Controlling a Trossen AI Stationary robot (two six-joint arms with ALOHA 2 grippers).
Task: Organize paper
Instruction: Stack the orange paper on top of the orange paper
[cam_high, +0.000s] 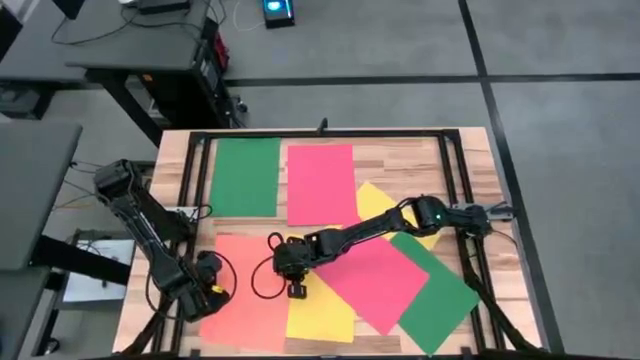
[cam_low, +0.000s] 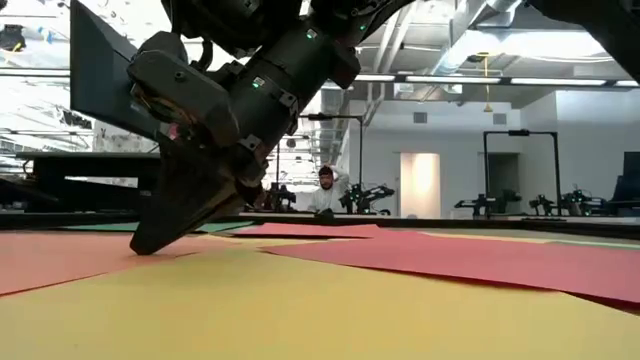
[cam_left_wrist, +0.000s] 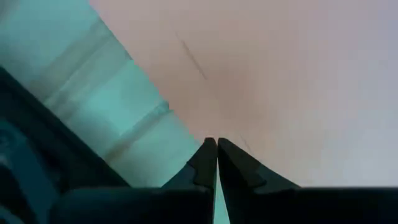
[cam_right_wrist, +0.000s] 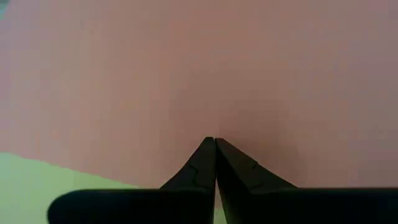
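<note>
Several sheets of paper lie flat on the wooden table. A green sheet (cam_high: 245, 177) and a pink-red sheet (cam_high: 320, 183) lie at the far side. An orange sheet (cam_high: 245, 290) and a yellow sheet (cam_high: 320, 318) lie near the front edge. A tilted pink-red sheet (cam_high: 378, 282) overlaps a tilted green one (cam_high: 438, 298), and another yellow sheet (cam_high: 380, 200) lies partly under my right arm. My left gripper (cam_high: 208, 287) is shut at the orange sheet's left edge. My right gripper (cam_high: 297, 291) is shut at the orange sheet's right side, beside the yellow sheet. My left gripper sets its shut fingertips (cam_left_wrist: 208, 155) down on the orange sheet near its left edge (cam_left_wrist: 249, 124), coming from above. The sheet lies flat on the table. My right gripper presses its shut fingertips (cam_low: 150, 240) on the orange sheet near its right edge (cam_right_wrist: 214, 124), slanting down from the table's right. The sheet stays flat.
A black metal frame (cam_high: 200, 150) runs around the table top. Bare wood (cam_high: 175, 190) shows at the left. A black cable (cam_high: 262, 280) loops beside my right gripper. A person (cam_low: 325, 190) sits in the room beyond the far edge.
</note>
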